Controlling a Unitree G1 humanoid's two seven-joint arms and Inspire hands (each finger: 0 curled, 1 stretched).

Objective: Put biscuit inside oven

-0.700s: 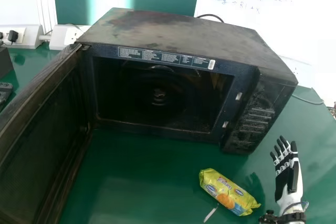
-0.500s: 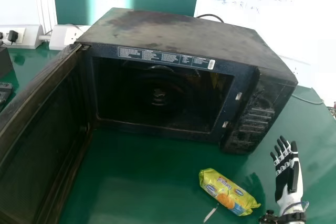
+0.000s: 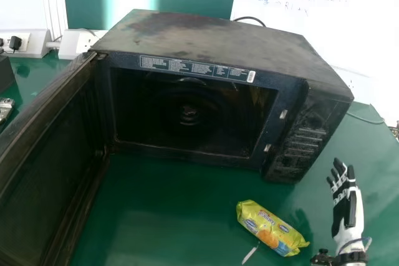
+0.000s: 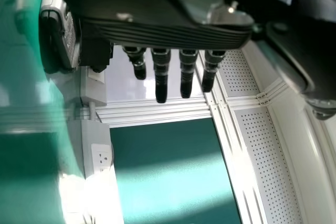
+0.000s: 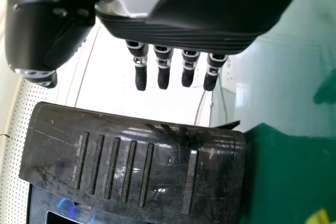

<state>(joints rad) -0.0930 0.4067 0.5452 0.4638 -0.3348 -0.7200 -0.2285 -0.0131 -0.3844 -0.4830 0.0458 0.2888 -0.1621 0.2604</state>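
Putting the biscuit [image 3: 268,225] inside the oven [image 3: 218,38] is judged to be at its very start. The one part that can be counted as done is the door [image 3: 56,160], which is swung wide at the oven's left, so the cavity [image 3: 187,110] is left open to the front. Everything else is still to be done: the biscuit is to be grasped, lifted, carried over the sill, set down within and let go. Whether the door is then to be closed is not said in the task.

The biscuit is laid flat on the table [image 3: 168,216], outside the oven, in front of its right part and nearer the robot. Its long axis is set on a slant in the head view: one end is pointed away and leftward, toward the cavity, the other back and rightward, toward the robot's right side. It is slanted more steeply than the oven's front edge, so some turning may be needed if it is to be passed in squarely.

By the right hand [image 3: 346,207], nothing is held; its fingers are spread out straight, to the right of the biscuit and apart from it. By the left hand [image 4: 157,35], seen in the left wrist view, nothing is gripped either, and its fingers are extended.
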